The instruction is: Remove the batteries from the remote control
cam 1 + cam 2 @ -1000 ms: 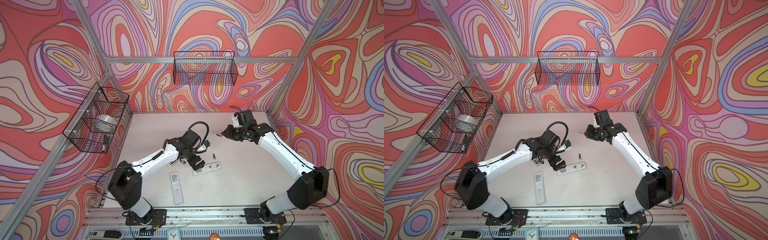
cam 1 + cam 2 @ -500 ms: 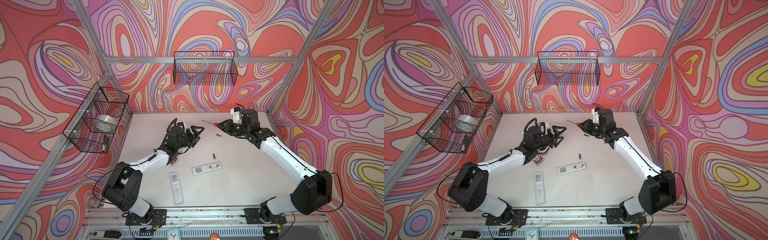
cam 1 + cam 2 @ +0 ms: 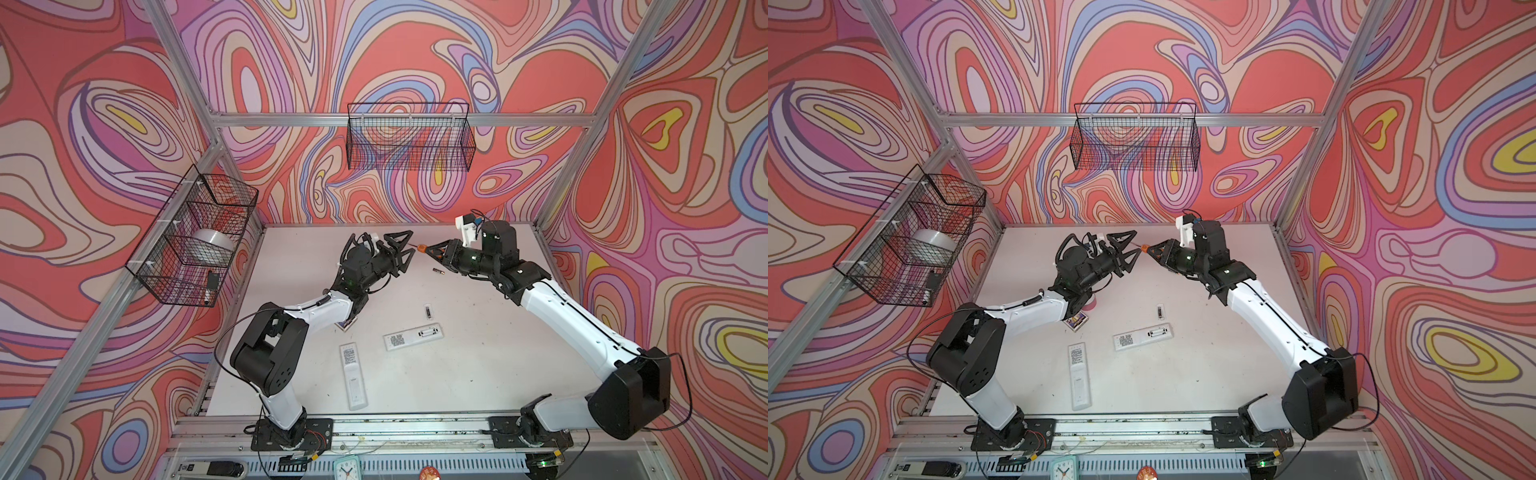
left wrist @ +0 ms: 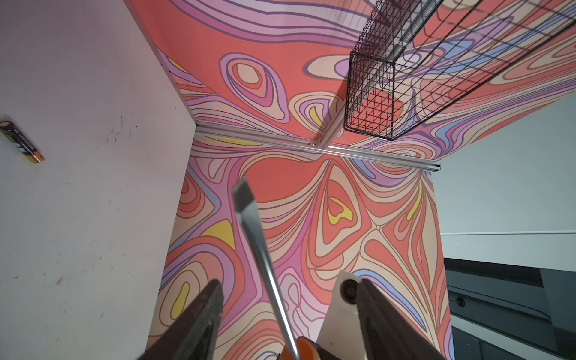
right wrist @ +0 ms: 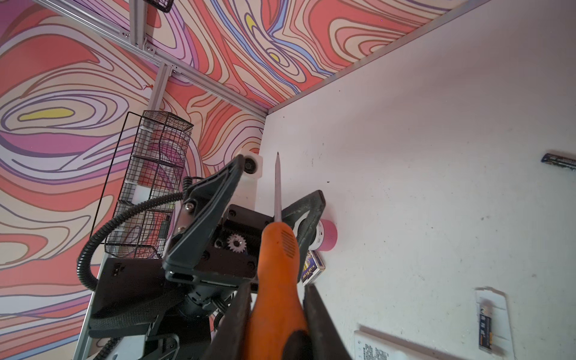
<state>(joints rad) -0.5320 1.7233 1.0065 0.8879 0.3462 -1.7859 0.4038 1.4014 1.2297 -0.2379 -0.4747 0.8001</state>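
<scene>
Your right gripper (image 3: pixel 435 252) is pinching the screwdriver (image 5: pixel 277 265) by its orange handle, well beyond the opened remote (image 3: pixel 411 337). Your left gripper (image 3: pixel 409 245) stands spread, one finger on either side of the metal shaft, clear of it. The remote's compartment is empty; one battery (image 3: pixel 428 311) lies just beside that end; a second battery (image 3: pixel 438 271) rests farther from the remote, on the table (image 3: pixel 498 374).

The walls (image 3: pixel 124 104) swirl in red, pink, lilac, blue and yellow, the table (image 3: pixel 478 374) and remotes (image 3: pixel 353 376) are white, the baskets (image 3: pixel 409 137) black, the screwdriver (image 5: pixel 277 280) orange-handled, the battery (image 4: pixel 21 141) black and gold.
</scene>
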